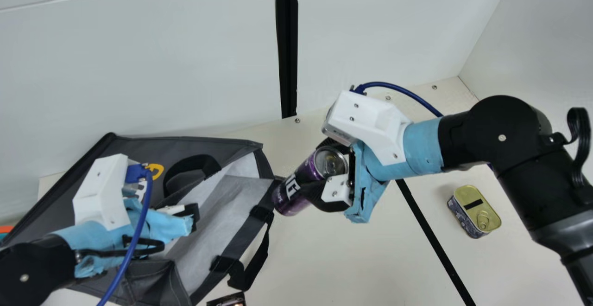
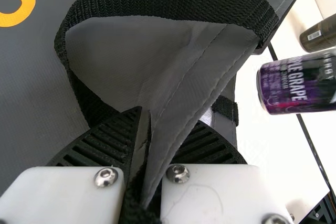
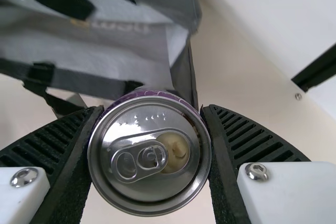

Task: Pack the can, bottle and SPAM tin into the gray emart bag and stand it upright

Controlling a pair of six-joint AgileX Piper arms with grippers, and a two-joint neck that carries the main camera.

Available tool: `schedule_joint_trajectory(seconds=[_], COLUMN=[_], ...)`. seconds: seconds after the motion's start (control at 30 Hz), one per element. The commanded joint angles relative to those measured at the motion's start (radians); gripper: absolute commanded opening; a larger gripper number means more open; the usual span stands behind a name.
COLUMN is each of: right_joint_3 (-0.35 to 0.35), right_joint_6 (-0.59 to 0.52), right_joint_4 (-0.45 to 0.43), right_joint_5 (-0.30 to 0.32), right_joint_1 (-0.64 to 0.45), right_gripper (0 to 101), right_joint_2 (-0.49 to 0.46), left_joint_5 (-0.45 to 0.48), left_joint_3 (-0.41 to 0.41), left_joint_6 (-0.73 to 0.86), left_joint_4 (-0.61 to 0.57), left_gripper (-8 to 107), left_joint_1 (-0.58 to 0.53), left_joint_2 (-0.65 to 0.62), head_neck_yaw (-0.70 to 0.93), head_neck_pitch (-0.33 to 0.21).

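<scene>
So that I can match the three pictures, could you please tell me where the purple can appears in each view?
Main view: the purple can is near the centre, tilted.
Left wrist view: at the right edge, partly cut off.
Right wrist view: low centre, lid toward the camera, held by the right gripper.
Shared landmark: the gray bag.

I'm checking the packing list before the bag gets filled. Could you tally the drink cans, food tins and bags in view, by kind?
Drink can: 1
Food tin: 1
Bag: 1
Total: 3
</scene>
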Motion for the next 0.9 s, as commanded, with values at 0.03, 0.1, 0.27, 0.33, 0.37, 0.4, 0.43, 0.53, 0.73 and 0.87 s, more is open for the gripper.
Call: schedule_joint_trajectory(seconds=[0.03,0.1,0.27,0.33,0.37,0.4,0.43,0.53,0.73,0.87], right_joint_3=[-0.017,-0.030,-0.053,-0.057,-0.058,-0.058,-0.058,-0.056,-0.045,-0.037], right_joint_6=[0.022,0.037,0.066,0.075,0.080,0.083,0.086,0.095,0.100,0.099], right_joint_4=[0.014,0.022,0.045,0.053,0.057,0.061,0.065,0.074,0.086,0.091], right_joint_5=[-0.001,-0.001,-0.001,-0.001,-0.001,-0.001,-0.001,-0.001,-0.001,-0.001], right_joint_1=[0.014,0.019,0.021,0.021,0.022,0.022,0.023,0.026,0.029,0.030], right_gripper=[0,0,0,0,0,0,0,0,0,0], right_joint_2=[-0.004,-0.006,-0.007,-0.007,-0.007,-0.008,-0.008,-0.007,-0.002,0.001], left_joint_5=[0.000,0.000,0.000,0.000,0.000,0.000,0.000,0.000,0.000,0.000], left_joint_3=[0.000,0.000,0.000,0.000,0.000,0.000,0.000,0.000,0.000,0.000], left_joint_6=[0.000,0.000,0.000,0.000,0.000,0.000,0.000,0.000,0.000,0.000], left_joint_4=[0.000,0.000,0.000,0.000,0.000,0.000,0.000,0.000,0.000,0.000], left_gripper=[-8,-8,-8,-8,-8,-8,-8,-8,-8,-8], left_joint_1=[0.000,0.000,0.000,0.000,0.000,0.000,0.000,0.000,0.000,0.000], left_joint_2=[0.000,0.000,0.000,0.000,0.000,0.000,0.000,0.000,0.000,0.000], head_neck_yaw=[-0.002,-0.002,-0.002,-0.002,-0.002,-0.002,-0.002,-0.002,-0.002,-0.002], head_neck_pitch=[-0.023,-0.023,-0.023,-0.023,-0.023,-0.023,-0.023,-0.023,-0.023,-0.023])
